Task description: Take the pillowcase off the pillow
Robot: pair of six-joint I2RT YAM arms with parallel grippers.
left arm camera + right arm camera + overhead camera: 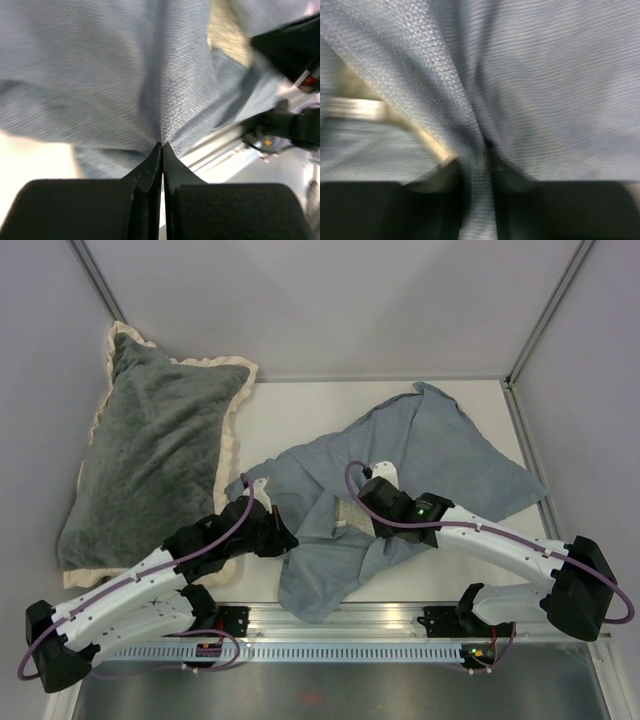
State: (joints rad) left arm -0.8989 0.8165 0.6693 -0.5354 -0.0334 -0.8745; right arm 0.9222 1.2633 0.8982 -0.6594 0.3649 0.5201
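The pillowcase (pixel 440 455) lies crumpled across the table (pixel 300 410), grey-blue side up. Its long axis runs roughly crosswise, from the left gripper (pixel 290 538) at one end, past the right gripper (pixel 372 523), to a pointed corner well beyond that gripper's outer side. A shorter tongue of cloth points toward the near edge between the two grippers, and another peak points to the far side beyond the right gripper.

The left gripper (pixel 162 147) has its jaws pressed together, and the pillowcase (pixel 100 65) is drawn into a pleat that meets their tips. In the blurred right wrist view, a fold of the pillowcase (pixel 545 75) runs down into the narrow gap at the right gripper (pixel 480 165), which seems clamped on it.

A small cream patch (pixel 343 512) shows just beside the right gripper, on the side facing the left one. It appears again as textured beige (pixel 227 35) beyond the left fingertips. I cannot tell whether it is the pillow or the cover's other face, since cloth hides the rest. Only the right gripper's fingertips are buried in folds in the top view.

A dark grey plush pillow (pixel 155 440) with a cream ruffle lies well apart, on the outer side of the left gripper, leaning on the wall.
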